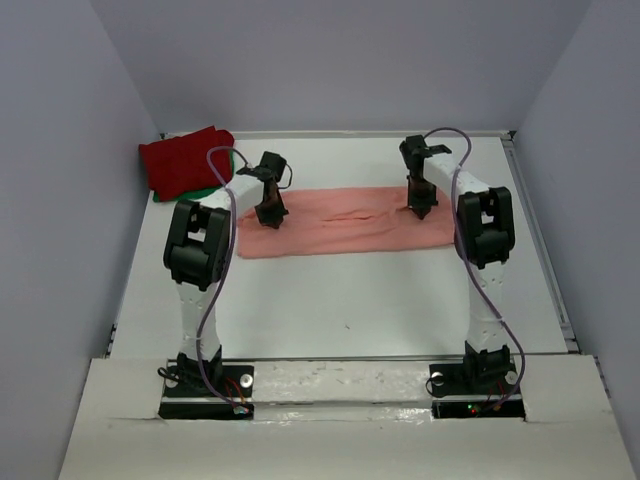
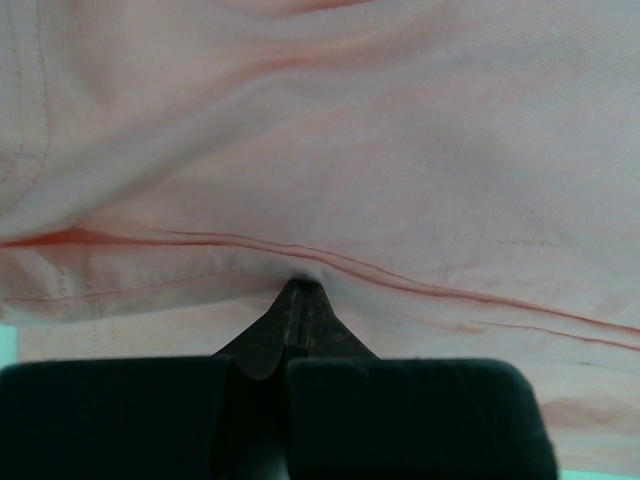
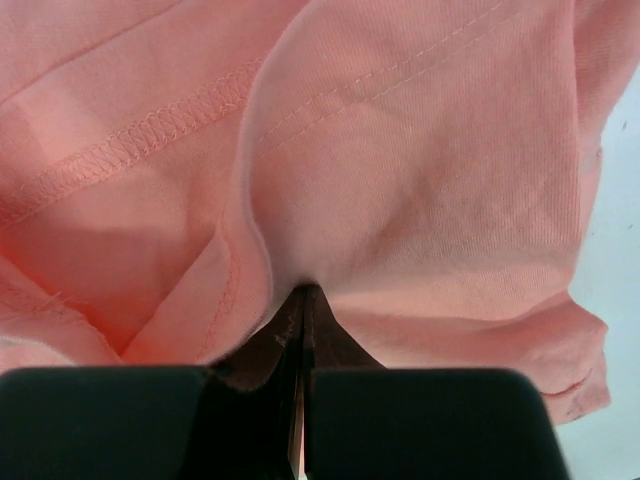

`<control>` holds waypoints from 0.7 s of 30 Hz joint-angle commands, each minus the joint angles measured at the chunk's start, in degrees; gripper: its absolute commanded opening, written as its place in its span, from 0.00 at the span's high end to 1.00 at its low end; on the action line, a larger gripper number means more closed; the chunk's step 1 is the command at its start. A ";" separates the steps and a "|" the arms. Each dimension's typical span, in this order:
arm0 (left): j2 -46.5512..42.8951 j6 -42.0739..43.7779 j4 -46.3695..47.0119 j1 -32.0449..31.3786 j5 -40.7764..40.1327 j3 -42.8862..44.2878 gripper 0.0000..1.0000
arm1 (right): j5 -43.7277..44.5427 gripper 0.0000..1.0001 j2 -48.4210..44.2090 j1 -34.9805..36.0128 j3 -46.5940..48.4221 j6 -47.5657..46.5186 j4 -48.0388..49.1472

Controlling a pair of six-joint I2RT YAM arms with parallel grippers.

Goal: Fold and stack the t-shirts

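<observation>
Pale grey walls close in a white bench [image 1: 350, 300] on three sides. At the left claw [image 1: 270, 214] [image 2: 300, 291] the two dark fingers are pressed together with no gap. Their tips are buried in a raised fold of the salmon-pink cloth t-shirt [image 1: 345, 225] [image 2: 350, 150]. The cloth puckers right at the tips, so the claw is clamped on that fold, though how much cloth sits between the fingers is hidden. The right claw [image 1: 420, 207] [image 3: 303, 292] is likewise closed, pinching a bunched ridge of the same shirt [image 3: 420, 200], with a thin pink sliver showing between its fingers lower down. Both wrist views are almost filled with pink cloth crossed by stitched hems, and only slivers of the bench show at their edges.

From above, the pink shirt lies as a long band across the middle of the bench, running left to right. The left claw meets it close to its left end, the right claw close to its right end about midway between the far and near edges. The fingertips are too small in that view to read. Sleeves and neckline cannot be made out.

In the far left corner of the bench a dark red cloth t-shirt [image 1: 185, 160] lies as a rumpled pad on a green cloth t-shirt [image 1: 200, 191], of which only a narrow strip shows along the near and right edges. This pile lies apart from the pink band, and the left arm covers part of the gap.
</observation>
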 commanded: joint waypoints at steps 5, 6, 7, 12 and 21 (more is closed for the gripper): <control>-3.45 -4.83 -4.07 -4.46 6.15 -14.21 1.00 | -6.22 1.00 8.14 -0.47 10.63 -6.20 -0.55; -3.99 -5.79 -3.80 -4.90 6.34 -15.09 1.00 | -6.83 1.00 9.11 -0.47 11.78 -7.00 -0.98; -4.43 -6.15 -3.28 -5.60 6.60 -15.80 1.00 | -7.54 1.00 10.16 -0.47 13.10 -7.62 -1.51; -5.22 -8.61 -3.36 -11.92 8.62 -17.30 1.00 | -8.59 1.00 14.56 -0.47 18.55 -9.91 -3.36; -5.32 -12.66 -5.47 -21.59 9.85 -13.70 1.00 | -16.41 1.00 17.64 -0.47 29.54 -11.67 -4.33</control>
